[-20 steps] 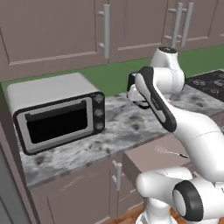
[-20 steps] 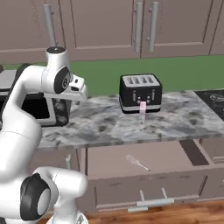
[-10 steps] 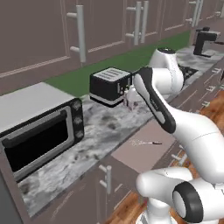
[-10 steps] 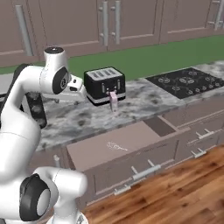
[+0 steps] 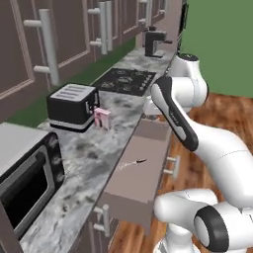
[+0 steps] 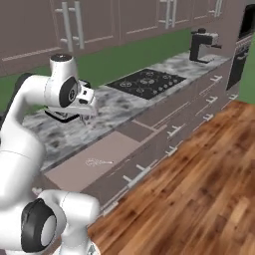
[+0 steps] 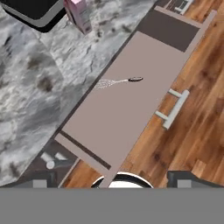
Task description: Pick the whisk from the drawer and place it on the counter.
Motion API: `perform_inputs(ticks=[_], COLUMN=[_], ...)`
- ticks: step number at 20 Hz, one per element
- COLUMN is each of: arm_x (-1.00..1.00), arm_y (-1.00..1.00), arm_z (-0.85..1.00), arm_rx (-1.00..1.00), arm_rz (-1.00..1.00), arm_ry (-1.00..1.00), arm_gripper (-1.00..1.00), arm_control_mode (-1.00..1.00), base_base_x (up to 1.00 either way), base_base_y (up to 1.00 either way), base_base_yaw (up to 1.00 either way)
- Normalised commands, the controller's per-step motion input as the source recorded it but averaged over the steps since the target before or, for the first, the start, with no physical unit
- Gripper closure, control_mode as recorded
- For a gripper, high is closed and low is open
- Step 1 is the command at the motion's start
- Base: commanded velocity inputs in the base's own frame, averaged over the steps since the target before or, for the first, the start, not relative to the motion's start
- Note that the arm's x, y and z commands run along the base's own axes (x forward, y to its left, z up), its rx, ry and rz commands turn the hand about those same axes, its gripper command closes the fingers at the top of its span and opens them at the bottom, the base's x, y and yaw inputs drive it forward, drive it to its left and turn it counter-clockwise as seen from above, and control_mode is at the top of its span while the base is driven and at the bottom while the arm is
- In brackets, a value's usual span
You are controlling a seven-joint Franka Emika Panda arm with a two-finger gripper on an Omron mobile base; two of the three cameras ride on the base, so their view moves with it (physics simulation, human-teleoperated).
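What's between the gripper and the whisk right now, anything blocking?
Nothing visible. The whisk lies alone on the open drawer floor, uncovered. The open gripper hangs above the drawer with clear space below; the pink carton and toaster stand off on the counter.

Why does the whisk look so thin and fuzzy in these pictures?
In the hand view the whisk shows pale, faint wires and a dark handle, soft-edged, in the open drawer. In the right base view it is a small pale smudge. Lighting is flat everywhere, with no glare.
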Motion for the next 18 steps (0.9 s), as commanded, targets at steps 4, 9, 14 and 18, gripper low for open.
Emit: perform_inputs(ticks=[4, 9, 14, 18], arm_x=[0.00, 0.00, -0.07, -0.04], arm_y=[0.00, 0.10, 0.31, 0.05], arm_z=[0.00, -0.01, -0.09, -0.19], arm_rx=[0.00, 0.00, 0.00, 0.00], arm_rz=[0.00, -0.12, -0.55, -0.45], arm_ry=[0.00, -0.02, -0.08, -0.01], arm_gripper=[-1.00, -1.00, -1.00, -1.00], arm_control_mode=[1.00, -1.00, -1.00, -1.00], base_base_x=[0.00, 0.00, 0.00, 0.00], base_base_y=[0.51, 0.44, 0.00, 0.00], base_base_yaw=[-0.60, -0.47, 0.00, 0.00])
